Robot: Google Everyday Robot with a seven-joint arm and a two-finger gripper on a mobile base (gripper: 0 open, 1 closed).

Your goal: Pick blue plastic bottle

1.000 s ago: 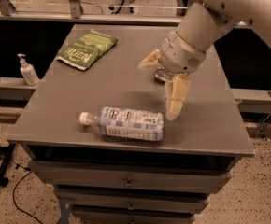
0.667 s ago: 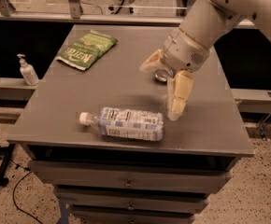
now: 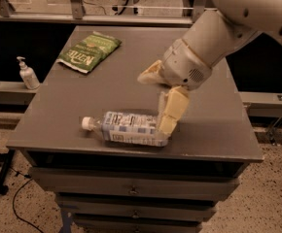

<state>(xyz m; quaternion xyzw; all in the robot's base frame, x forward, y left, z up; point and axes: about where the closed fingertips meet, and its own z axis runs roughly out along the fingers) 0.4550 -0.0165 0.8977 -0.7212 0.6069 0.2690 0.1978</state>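
Note:
The blue plastic bottle [image 3: 129, 128] lies on its side near the front edge of the grey table [image 3: 82, 101]. Its white cap points left and its pale blue-and-white label faces up. My gripper [image 3: 154, 102] hangs from the arm that comes in from the upper right, just above the bottle's right end. It is open. One cream finger [image 3: 172, 110] points down and overlaps the bottle's base end. The other finger [image 3: 150, 74] sticks out to the left, behind the bottle. Whether the lower finger touches the bottle I cannot tell.
A green snack bag [image 3: 88, 51] lies at the table's back left. A small white pump dispenser bottle [image 3: 28, 74] stands on a lower ledge left of the table. Drawers run below the front edge. A metal rail runs behind the table.
The arm has come forward toward the bottle. The lower finger now overlaps the bottle's right end. The bottle has not moved.

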